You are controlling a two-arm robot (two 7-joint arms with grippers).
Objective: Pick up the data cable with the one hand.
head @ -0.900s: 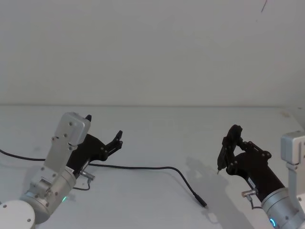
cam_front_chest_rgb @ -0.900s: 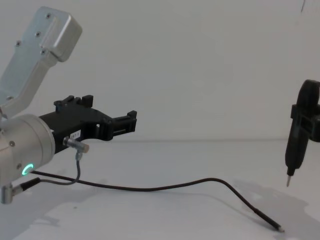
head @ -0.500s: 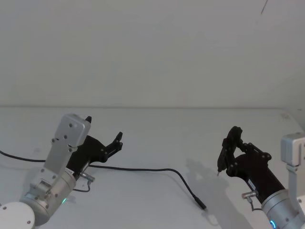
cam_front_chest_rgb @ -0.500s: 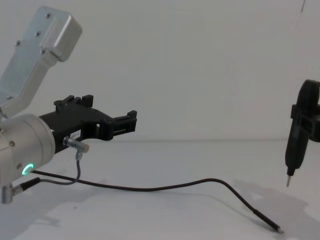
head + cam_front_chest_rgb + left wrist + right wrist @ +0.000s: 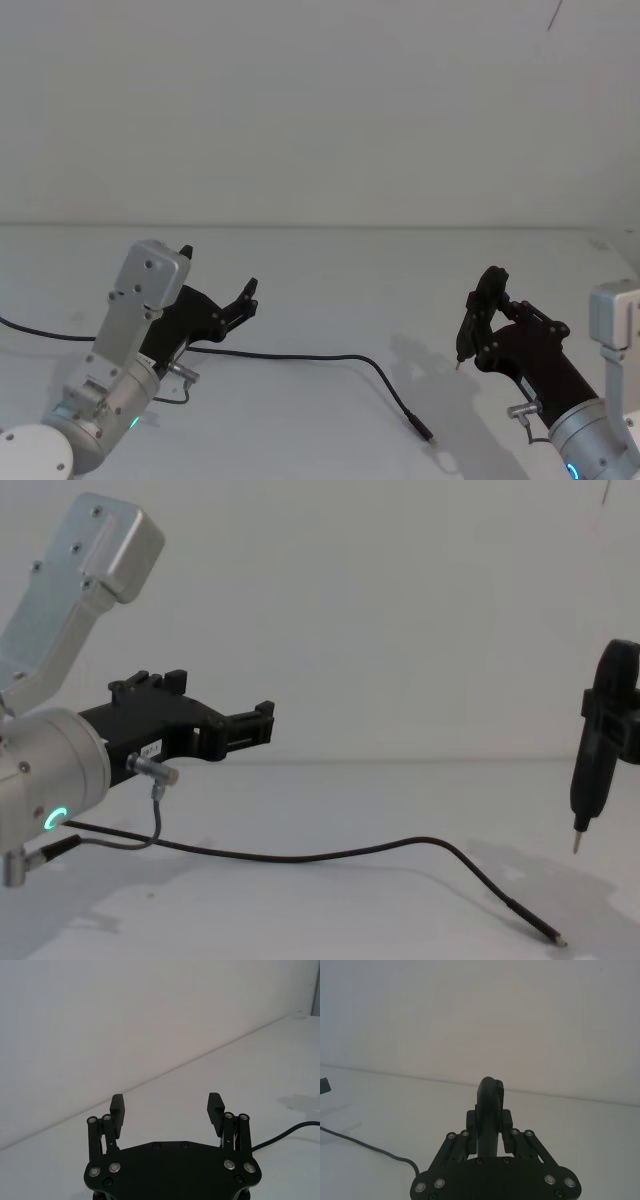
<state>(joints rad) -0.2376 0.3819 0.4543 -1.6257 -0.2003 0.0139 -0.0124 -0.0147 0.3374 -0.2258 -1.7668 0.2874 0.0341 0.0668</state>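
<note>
We read this as the approach. The working side grips nothing yet, and the reach down to the cord is not yet made.

Nearest us, the plug (image 5: pixel 421 429) of the data cable (image 5: pixel 320 857) lies flat on the table (image 5: pixel 330 270). It is closer to the robot's body than the left gripper (image 5: pixel 166 1102) and well off to that gripper's right. From the plug the cord rises in a shallow hump and runs leftward. It passes beneath the left gripper and goes on toward the table's left edge.

The left gripper hangs above that stretch, apart from it, reaching forward about level with the table. Its fingers (image 5: pixel 216 1105) are spread wide with nothing between them. In the left wrist view the cord crosses outside the gap, beyond one finger and lower than the pads. A short grey wire (image 5: pixel 155 798) loops from the wrist just behind the left gripper; it is not the thing to take.

Well apart to the right of the left gripper, the right gripper (image 5: pixel 489 1122) sits idle. It is clamped on a pen-like tool (image 5: pixel 588 780) whose metal tip points down, clear of the table.

We judge that the next move calls for tipping the left gripper's fingers downward and setting the gap across the cord. The gripper then lowers until one pad stands on each side, and closes. The cord is thin and lies flat, so the pads must come almost to the surface. The run directly below the left gripper looks the shortest reach.
</note>
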